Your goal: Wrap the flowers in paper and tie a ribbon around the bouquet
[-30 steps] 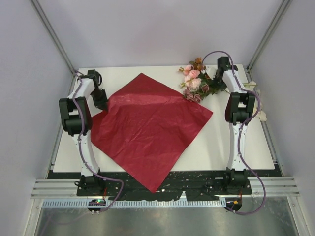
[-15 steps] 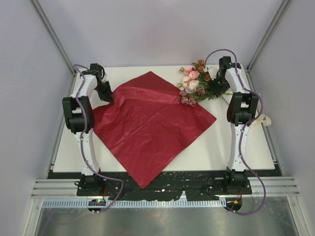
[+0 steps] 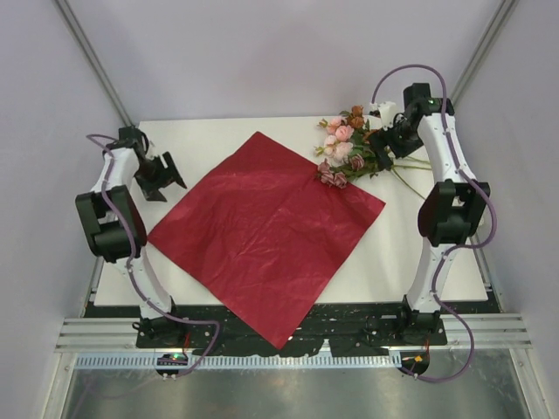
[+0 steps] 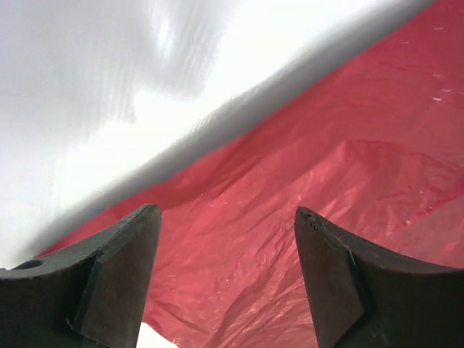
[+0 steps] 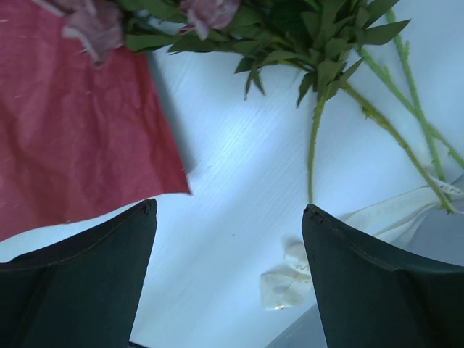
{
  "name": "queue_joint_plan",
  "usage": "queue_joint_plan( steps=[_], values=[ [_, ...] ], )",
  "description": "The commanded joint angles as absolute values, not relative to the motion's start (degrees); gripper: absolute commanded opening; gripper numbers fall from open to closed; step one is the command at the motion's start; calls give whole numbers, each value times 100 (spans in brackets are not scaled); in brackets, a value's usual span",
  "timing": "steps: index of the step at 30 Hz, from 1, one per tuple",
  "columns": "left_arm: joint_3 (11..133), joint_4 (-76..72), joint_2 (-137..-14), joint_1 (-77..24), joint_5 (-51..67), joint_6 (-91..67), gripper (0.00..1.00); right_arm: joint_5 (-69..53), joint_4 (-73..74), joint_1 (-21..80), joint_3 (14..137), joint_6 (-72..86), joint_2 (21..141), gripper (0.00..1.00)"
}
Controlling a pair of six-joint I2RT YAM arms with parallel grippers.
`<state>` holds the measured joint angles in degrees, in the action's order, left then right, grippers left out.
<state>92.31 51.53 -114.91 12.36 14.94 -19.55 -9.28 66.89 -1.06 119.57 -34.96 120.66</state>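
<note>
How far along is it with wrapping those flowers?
Early days. Done: the paper lies spread flat, with the flowers resting at its far right edge. In hand: nothing; the left gripper and right gripper are both open and empty. Left: wrapping, then tying the ribbon, lying loose nearby.

The left arm (image 3: pixel 112 223) folds out sideways, and the left gripper (image 3: pixel 164 177) points inward, jaws spread wide on nothing. The right arm (image 3: pixel 450 209) stretches far forward, and the right gripper (image 3: pixel 390 138) is equally wide and empty.
</note>
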Motion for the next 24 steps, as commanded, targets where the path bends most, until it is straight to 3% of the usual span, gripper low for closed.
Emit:
queue_joint_plan(
  steps=[1,4,7,8,11,16,24],
  values=[
    [9009,4474,-10417,1362,1986,-1277,79,-1994,7181,-62,11200,-3306,11558,82],
    [8912,4587,-9907,1362,2450,-591,82,-2180,6928,-44,10890,-3226,11654,75],
    [8623,4781,-9353,1354,3057,129,87,-2005,6435,-96,10854,-3418,11611,82],
    [8474,4825,-9134,1354,3233,288,99,-1934,6251,-105,10889,-3532,11619,84],
    [8183,5000,-8589,1336,3550,614,100,-1232,5837,-193,11144,-4443,11733,90],
    [7989,5238,-8078,1345,3367,844,100,-467,4906,-334,11118,-5824,12075,91],
    [8068,5343,-8086,1345,3252,747,99,-711,5062,-360,12180,-6292,13262,91]
  ],
)
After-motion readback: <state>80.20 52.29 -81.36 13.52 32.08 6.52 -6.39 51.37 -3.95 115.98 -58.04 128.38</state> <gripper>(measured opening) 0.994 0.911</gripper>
